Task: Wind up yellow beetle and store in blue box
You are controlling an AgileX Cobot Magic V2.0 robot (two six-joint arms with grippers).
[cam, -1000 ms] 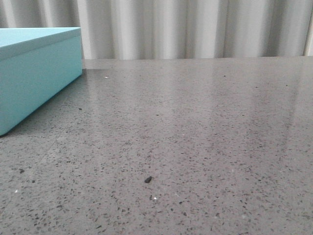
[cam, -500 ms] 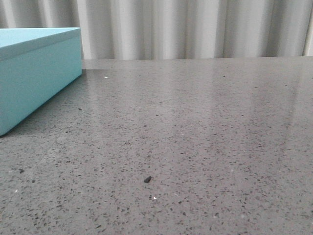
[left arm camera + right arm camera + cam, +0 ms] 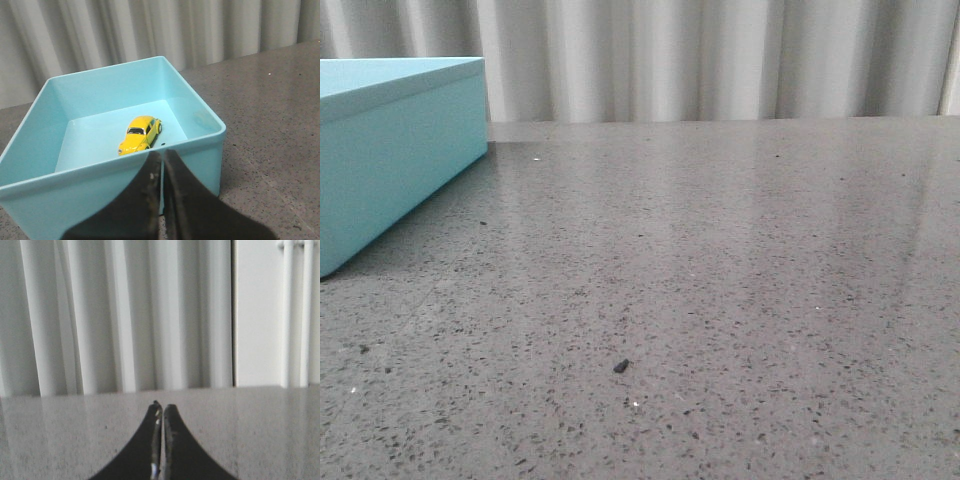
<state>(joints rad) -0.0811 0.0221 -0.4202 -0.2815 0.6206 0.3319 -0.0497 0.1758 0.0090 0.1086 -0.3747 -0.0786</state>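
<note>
Left wrist view alone shows the yellow beetle (image 3: 139, 134) inside the blue box (image 3: 200, 145); left gripper (image 3: 162, 157) and right gripper (image 3: 160, 407) fingers closed, empty

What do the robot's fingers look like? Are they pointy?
Yes. Both grippers have two dark, nearly black fingers that curve inward and narrow to thin pointed tips, like a beak: the left gripper and the right gripper. The inner edges look scuffed and slightly shiny. No cables or markings are visible.
</note>
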